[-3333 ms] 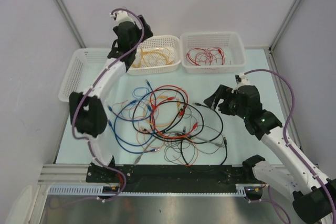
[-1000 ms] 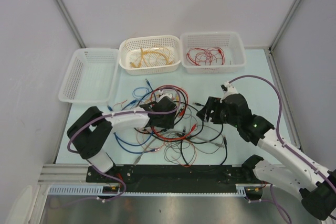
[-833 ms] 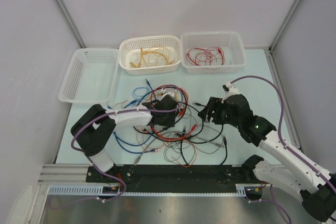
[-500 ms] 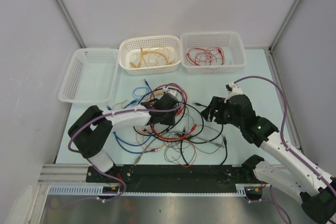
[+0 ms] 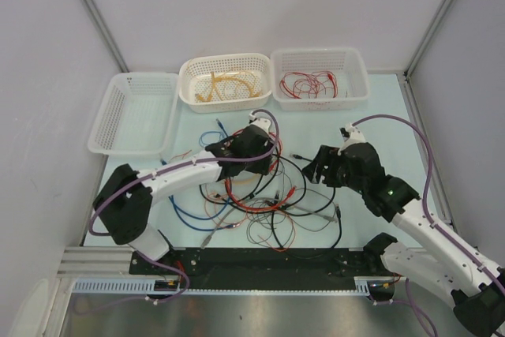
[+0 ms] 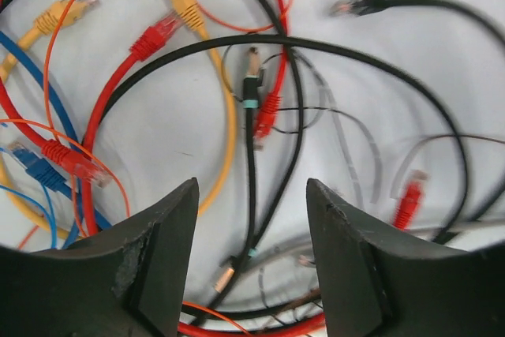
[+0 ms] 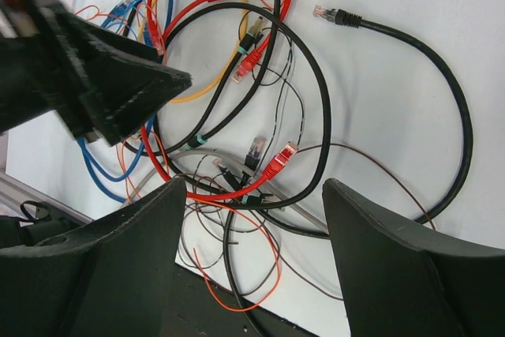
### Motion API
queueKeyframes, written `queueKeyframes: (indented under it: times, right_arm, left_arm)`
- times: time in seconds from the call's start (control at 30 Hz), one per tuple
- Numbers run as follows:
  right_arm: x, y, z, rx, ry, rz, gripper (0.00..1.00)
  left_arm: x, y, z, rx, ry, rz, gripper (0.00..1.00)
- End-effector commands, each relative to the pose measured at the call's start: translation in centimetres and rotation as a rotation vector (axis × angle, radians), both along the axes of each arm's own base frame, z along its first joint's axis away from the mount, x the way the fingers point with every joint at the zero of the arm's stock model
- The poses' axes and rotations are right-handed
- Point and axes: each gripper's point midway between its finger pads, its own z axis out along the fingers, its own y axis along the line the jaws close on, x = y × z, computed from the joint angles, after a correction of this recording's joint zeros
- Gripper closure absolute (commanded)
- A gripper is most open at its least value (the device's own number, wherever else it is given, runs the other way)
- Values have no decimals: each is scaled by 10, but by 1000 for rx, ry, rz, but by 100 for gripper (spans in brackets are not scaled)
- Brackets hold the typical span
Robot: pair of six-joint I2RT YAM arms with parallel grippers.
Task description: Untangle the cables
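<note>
Left pincer (image 6: pixel 251 195): jaws parted, nothing between them. It has shifted toward six o'clock over the cables (image 5: pixel 260 187), which remain knotted mid-table. Judgement: no strand freed yet. Right pincer (image 7: pixel 254 191), at three o'clock, likewise released. At twelve, the middle basket (image 5: pixel 225 61) holds orange-yellow leads (image 5: pixel 229 84), the right basket (image 5: pixel 319 53) red leads (image 5: pixel 309 83), and the left basket (image 5: pixel 134 112) shows none.

Between the spread jaws of my left pincer (image 6: pixel 251 195) the way down is barred by the tangle of thin red, black, yellow and blue cables with small plug ends (image 6: pixel 252 108). A black one runs lengthwise through the gap. My white left arm (image 5: pixel 185 171) lies across the tangle's left part. My right pincer (image 7: pixel 252 187), jaws wide, hangs over more loops. Bare pale tabletop (image 5: pixel 387 96) lies far-right of the tangle, and a bare strip separates the tangle from three white mesh plastic baskets (image 5: pixel 225 105).
</note>
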Motion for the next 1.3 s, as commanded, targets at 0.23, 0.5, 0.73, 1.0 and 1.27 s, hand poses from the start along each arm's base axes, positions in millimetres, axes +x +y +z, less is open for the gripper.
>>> queueKeyframes:
  times: [0.23, 0.5, 0.73, 1.0, 1.27]
  right_arm:
    - [0, -15, 7, -18, -30, -32, 25]
    - [-1, -12, 8, -4, -29, -25, 25]
    - [-3, -18, 9, -12, -34, -38, 25]
    - [-2, -18, 8, -14, -31, -40, 25]
    - [-3, -19, 12, -3, -41, -42, 25]
  left_arm:
    - [3, 39, -44, 238, 32, 11, 40]
    - [-3, 43, -76, 264, 103, -14, 41]
    - [-5, 32, -95, 235, 158, -28, 43]
    - [-15, 25, -109, 204, 218, -55, 76]
    - [-13, 23, -61, 135, 148, -44, 100]
